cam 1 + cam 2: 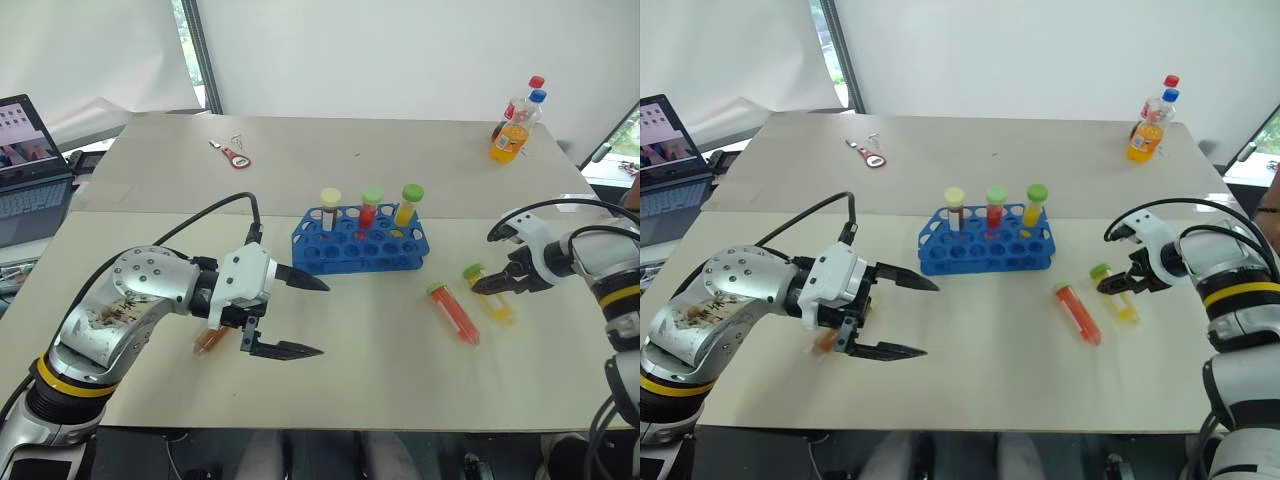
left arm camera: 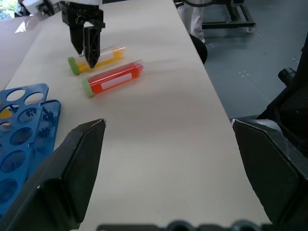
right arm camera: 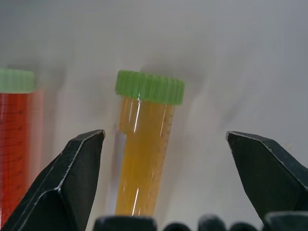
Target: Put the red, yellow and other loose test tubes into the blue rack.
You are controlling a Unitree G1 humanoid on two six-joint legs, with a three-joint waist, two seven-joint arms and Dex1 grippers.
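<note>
The blue rack [image 1: 360, 245] stands mid-table with three capped tubes upright in its back row. To its right lie two loose green-capped tubes: a red one [image 1: 453, 312] and a yellow one [image 1: 492, 298]. My right gripper [image 1: 478, 288] points down over the yellow tube [image 3: 144, 159]. It is open, with a finger on each side of the tube and neither touching it. My left gripper [image 1: 322, 318] hovers open and empty left of the rack, pointing right. An orange-brown tube [image 1: 208, 341] lies on the table partly hidden under the left hand.
Two drink bottles [image 1: 515, 125] stand at the table's far right corner. A small red-handled tool [image 1: 235, 155] lies at the back left, and a laptop [image 1: 30, 160] sits off the left edge. The table's front edge runs close below the left gripper.
</note>
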